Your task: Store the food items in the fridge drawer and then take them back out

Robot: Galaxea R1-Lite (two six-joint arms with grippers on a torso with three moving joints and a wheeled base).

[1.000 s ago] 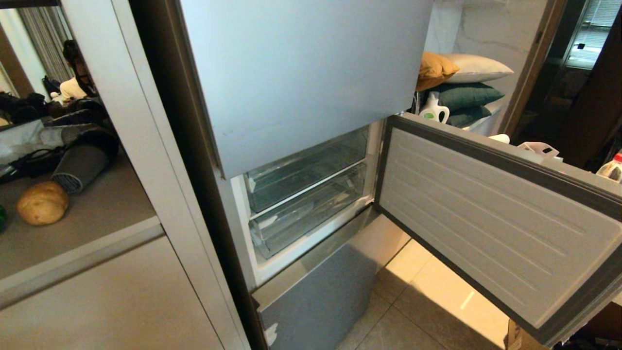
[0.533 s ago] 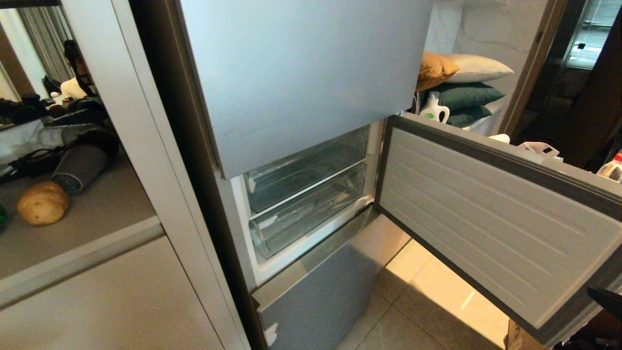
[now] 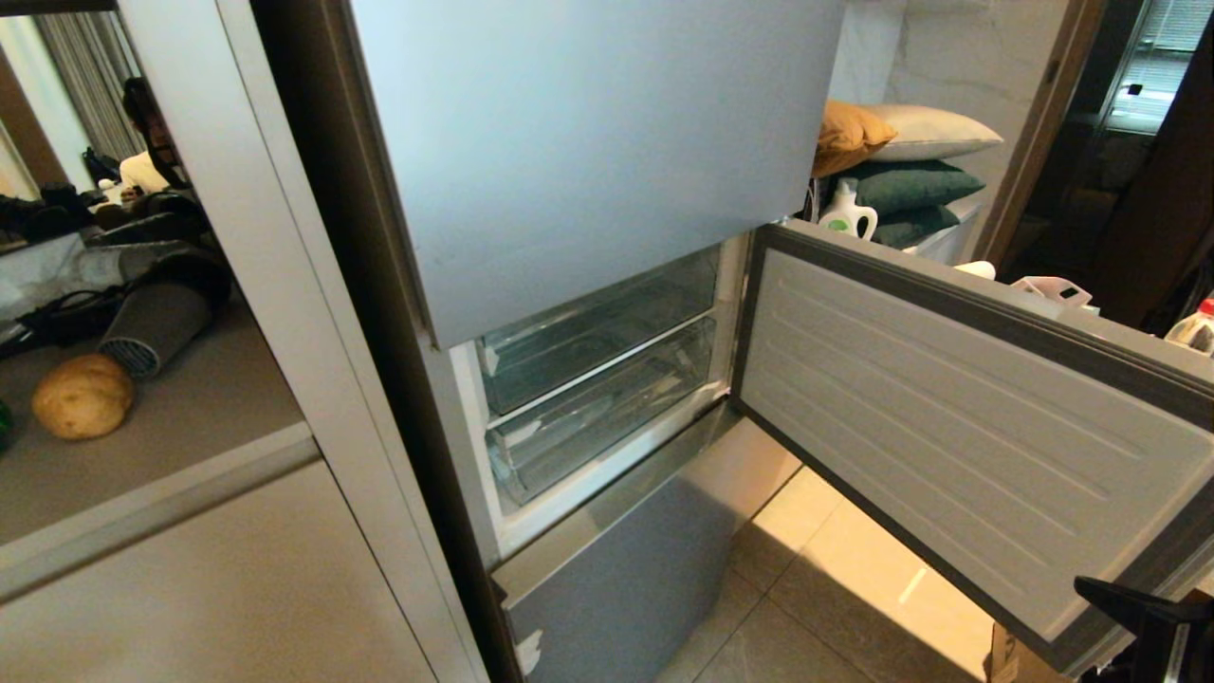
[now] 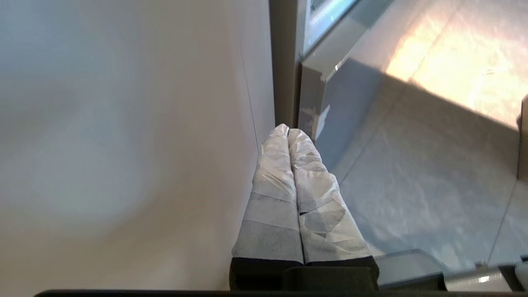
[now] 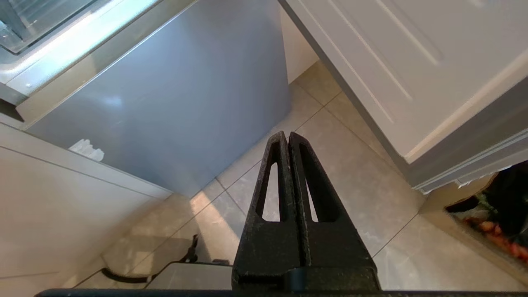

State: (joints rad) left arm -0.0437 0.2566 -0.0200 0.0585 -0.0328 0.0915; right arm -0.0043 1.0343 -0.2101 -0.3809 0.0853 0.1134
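Observation:
A round tan potato (image 3: 82, 396) lies on the grey counter (image 3: 190, 417) at the left, and a sliver of the dark-green pepper (image 3: 4, 424) shows at the picture's edge beside it. Two clear fridge drawers (image 3: 602, 413) sit pushed in, one above the other, behind the open middle door (image 3: 967, 417); both look empty. My right gripper (image 3: 1086, 585) is at the lower right under that door, shut and empty (image 5: 287, 136), pointing at the floor tiles. My left gripper (image 4: 288, 131), with white-wrapped fingers, is shut and empty, low beside the cabinet front.
A grey hair dryer (image 3: 156, 323) lies on the counter behind the potato. The open door juts out to the right. The closed silver-blue lower panel (image 3: 616, 569) is below the drawers. Pillows (image 3: 901, 161) and a detergent bottle (image 3: 847, 213) stand behind the door.
My right gripper has come further into the head view at the lower right corner and moved left along the door's underside. Food, drawers and door have not moved.

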